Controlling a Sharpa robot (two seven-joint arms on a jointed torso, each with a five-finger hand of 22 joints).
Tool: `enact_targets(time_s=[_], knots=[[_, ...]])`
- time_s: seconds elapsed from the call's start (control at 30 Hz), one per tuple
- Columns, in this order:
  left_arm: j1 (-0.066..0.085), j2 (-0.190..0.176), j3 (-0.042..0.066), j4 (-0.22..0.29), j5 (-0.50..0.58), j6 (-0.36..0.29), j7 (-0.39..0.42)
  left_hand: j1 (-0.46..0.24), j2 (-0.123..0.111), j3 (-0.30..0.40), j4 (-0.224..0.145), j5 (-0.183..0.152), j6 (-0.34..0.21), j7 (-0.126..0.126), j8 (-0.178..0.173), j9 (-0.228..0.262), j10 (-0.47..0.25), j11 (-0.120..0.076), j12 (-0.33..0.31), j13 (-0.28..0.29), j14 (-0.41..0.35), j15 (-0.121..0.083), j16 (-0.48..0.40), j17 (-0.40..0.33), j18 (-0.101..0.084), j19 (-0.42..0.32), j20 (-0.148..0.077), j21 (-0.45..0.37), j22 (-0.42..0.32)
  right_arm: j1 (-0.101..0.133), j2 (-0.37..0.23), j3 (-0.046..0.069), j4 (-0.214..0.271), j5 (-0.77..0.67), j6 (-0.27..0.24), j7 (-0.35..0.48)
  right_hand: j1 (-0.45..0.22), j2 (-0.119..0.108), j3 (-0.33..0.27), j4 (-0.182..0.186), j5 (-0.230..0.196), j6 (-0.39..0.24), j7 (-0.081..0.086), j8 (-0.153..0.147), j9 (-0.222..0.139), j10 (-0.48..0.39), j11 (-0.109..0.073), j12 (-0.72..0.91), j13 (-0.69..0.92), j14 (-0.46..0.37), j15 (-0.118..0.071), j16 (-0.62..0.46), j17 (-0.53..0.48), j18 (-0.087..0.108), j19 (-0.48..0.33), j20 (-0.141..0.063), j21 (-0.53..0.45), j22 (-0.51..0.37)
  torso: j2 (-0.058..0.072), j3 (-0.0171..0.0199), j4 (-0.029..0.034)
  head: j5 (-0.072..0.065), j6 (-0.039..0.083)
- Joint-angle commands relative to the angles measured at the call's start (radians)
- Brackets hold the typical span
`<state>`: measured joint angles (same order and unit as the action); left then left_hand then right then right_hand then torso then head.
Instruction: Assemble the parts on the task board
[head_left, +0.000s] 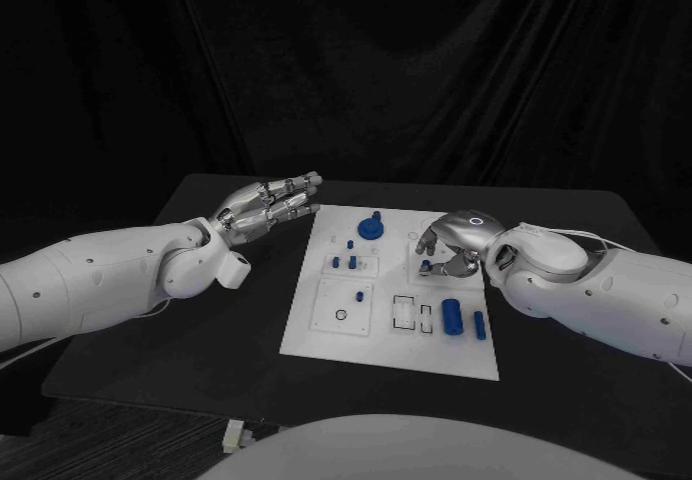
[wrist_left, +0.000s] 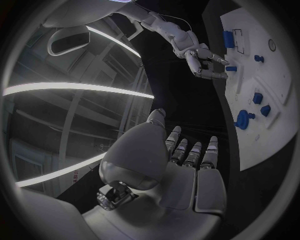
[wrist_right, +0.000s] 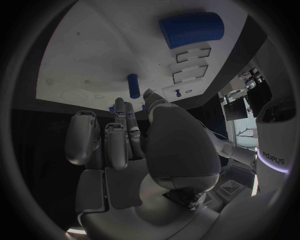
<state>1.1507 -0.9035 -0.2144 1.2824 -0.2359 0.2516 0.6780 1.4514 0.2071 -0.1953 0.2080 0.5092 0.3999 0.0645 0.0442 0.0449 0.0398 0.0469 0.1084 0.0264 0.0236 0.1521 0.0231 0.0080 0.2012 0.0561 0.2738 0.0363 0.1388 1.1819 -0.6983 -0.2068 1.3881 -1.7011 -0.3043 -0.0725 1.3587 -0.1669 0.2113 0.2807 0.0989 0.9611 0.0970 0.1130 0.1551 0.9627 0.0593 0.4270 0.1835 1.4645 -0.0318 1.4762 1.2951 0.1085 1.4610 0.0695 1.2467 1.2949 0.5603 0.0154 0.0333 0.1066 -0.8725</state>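
Note:
The white task board (head_left: 320, 318) lies mid-table. On it stand a round blue knob (head_left: 372, 228), small blue pegs (head_left: 346, 263), a blue cylinder (head_left: 451, 316) and a slim blue piece (head_left: 479, 322). My right hand (head_left: 454, 243) hangs over the board's right half, fingers pointing down. Its fingertips are parted around a small blue peg (wrist_left: 231, 68) standing on the board; blue shows between them in the right wrist view. My left hand (head_left: 268, 210) hovers off the board's far left corner, fingers stretched out, holding nothing. The left wrist view shows its palm (wrist_left: 187, 172) and the board (wrist_left: 275, 85).
Rectangular slots (wrist_right: 189, 63) sit between the big blue cylinder (wrist_right: 190, 30) and a single blue peg (wrist_right: 134, 86) on the board (wrist_right: 87, 55). A ring outline (head_left: 339, 314) marks the board's near left. Bare black table (head_left: 188, 340) surrounds the board.

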Motion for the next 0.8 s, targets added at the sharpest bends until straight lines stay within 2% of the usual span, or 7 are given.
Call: enact_targets(time_s=[0.03, 0.27, 0.37, 0.4, 0.47, 0.6, 0.8], knots=[[-0.002, 0.002, 0.001, 0.001, 0.006, 0.015, 0.068, 0.006, 0.004, 0.026, -0.015, 0.013, -0.01, 0.002, -0.001, -0.002, 0.006, -0.001, 0.018, -0.002, 0.004, 0.003, 0.004, 0.004, -0.021, 0.002, 0.007, -0.006, 0.002, -0.007, 0.008, 0.001, -0.011, 0.0, 0.013, -0.001, -0.001, 0.004, -0.026, -0.005, 0.018, 0.007, 0.003, -0.01, -0.008, -0.011, 0.002, 0.005, 0.016, 0.059, -0.004, 0.005, 0.077, -0.04, -0.01, 0.002, -0.018, 0.186, 0.0, 0.0, 0.0005, -0.001, 0.0], [-0.002, 0.004, 0.001, 0.001, 0.006, 0.019, 0.067, 0.006, 0.005, 0.027, -0.015, 0.014, -0.008, 0.003, 0.0, -0.002, 0.006, 0.0, 0.018, -0.002, 0.005, 0.005, 0.005, 0.004, -0.021, 0.004, 0.008, -0.006, 0.005, -0.016, 0.022, 0.001, -0.027, 0.0, 0.02, 0.006, 0.017, 0.009, -0.018, -0.011, 0.046, 0.013, 0.003, -0.008, -0.008, -0.017, 0.004, 0.004, 0.017, 0.055, -0.002, -0.002, 0.065, -0.037, -0.018, 0.004, -0.033, 0.182, -0.001, 0.0002, -0.0011, 0.003, 0.0], [-0.002, 0.004, 0.001, 0.001, 0.006, 0.02, 0.066, 0.007, 0.006, 0.028, -0.016, 0.014, -0.006, 0.005, 0.0, -0.002, 0.006, 0.001, 0.019, -0.002, 0.005, 0.007, 0.006, 0.004, -0.021, 0.005, 0.01, -0.005, 0.007, -0.019, 0.026, 0.001, -0.032, 0.0, 0.017, 0.019, 0.044, 0.017, -0.001, -0.024, 0.097, 0.027, 0.006, -0.002, -0.004, -0.013, 0.005, 0.004, 0.017, 0.053, -0.001, -0.004, 0.061, -0.037, -0.021, 0.006, -0.035, 0.182, 0.0, 0.0001, -0.001, 0.003, 0.0], [-0.002, 0.004, 0.001, 0.001, 0.006, 0.02, 0.066, 0.008, 0.006, 0.029, -0.017, 0.014, 0.002, 0.009, 0.002, -0.001, 0.008, 0.005, 0.022, -0.001, 0.008, 0.009, 0.008, 0.005, -0.021, 0.008, 0.012, -0.003, 0.01, -0.019, 0.026, 0.001, -0.033, 0.0, 0.015, 0.023, 0.064, 0.024, 0.017, -0.033, 0.134, 0.041, 0.005, 0.005, 0.0, -0.006, 0.004, 0.001, 0.014, 0.053, 0.0, -0.003, 0.063, -0.037, -0.021, 0.007, -0.032, 0.182, 0.0, -0.0001, -0.001, 0.002, 0.0], [-0.002, 0.003, 0.001, 0.001, 0.006, 0.021, 0.066, 0.008, 0.007, 0.03, -0.017, 0.014, 0.007, 0.011, 0.003, 0.0, 0.008, 0.007, 0.023, -0.001, 0.009, 0.011, 0.009, 0.005, -0.021, 0.009, 0.013, -0.003, 0.012, -0.02, 0.026, 0.001, -0.033, 0.0, 0.01, 0.033, 0.079, 0.028, 0.031, -0.04, 0.15, 0.055, 0.004, 0.012, 0.005, 0.003, 0.003, -0.001, 0.011, 0.054, 0.001, -0.001, 0.067, -0.038, -0.02, 0.007, -0.028, 0.183, 0.0, -0.0001, -0.001, 0.003, 0.0], [-0.003, 0.004, 0.001, 0.0, 0.006, 0.022, 0.065, 0.008, 0.007, 0.03, -0.018, 0.014, 0.01, 0.012, 0.004, 0.0, 0.008, 0.007, 0.023, -0.001, 0.01, 0.011, 0.01, 0.005, -0.021, 0.01, 0.013, -0.002, 0.012, -0.021, 0.024, 0.001, -0.032, 0.0, 0.003, 0.042, 0.109, 0.036, 0.061, -0.058, 0.173, 0.087, 0.006, 0.029, 0.017, 0.032, -0.002, -0.004, 0.006, 0.056, 0.003, 0.001, 0.07, -0.039, -0.017, 0.008, -0.018, 0.185, 0.0, 0.0, -0.0003, 0.002, 0.0], [-0.003, 0.005, 0.001, 0.001, 0.006, 0.024, 0.065, 0.009, 0.007, 0.031, -0.018, 0.015, 0.012, 0.014, 0.004, 0.001, 0.009, 0.009, 0.024, -0.001, 0.011, 0.013, 0.011, 0.006, -0.021, 0.012, 0.014, -0.001, 0.016, -0.022, 0.022, 0.001, -0.03, 0.0, 0.008, 0.038, 0.112, 0.033, 0.071, -0.062, 0.185, 0.095, 0.007, 0.033, 0.024, 0.046, -0.003, -0.009, 0.001, 0.055, 0.007, 0.0, 0.068, -0.04, -0.017, 0.011, -0.017, 0.185, -0.001, 0.0, -0.0005, 0.004, 0.0]])
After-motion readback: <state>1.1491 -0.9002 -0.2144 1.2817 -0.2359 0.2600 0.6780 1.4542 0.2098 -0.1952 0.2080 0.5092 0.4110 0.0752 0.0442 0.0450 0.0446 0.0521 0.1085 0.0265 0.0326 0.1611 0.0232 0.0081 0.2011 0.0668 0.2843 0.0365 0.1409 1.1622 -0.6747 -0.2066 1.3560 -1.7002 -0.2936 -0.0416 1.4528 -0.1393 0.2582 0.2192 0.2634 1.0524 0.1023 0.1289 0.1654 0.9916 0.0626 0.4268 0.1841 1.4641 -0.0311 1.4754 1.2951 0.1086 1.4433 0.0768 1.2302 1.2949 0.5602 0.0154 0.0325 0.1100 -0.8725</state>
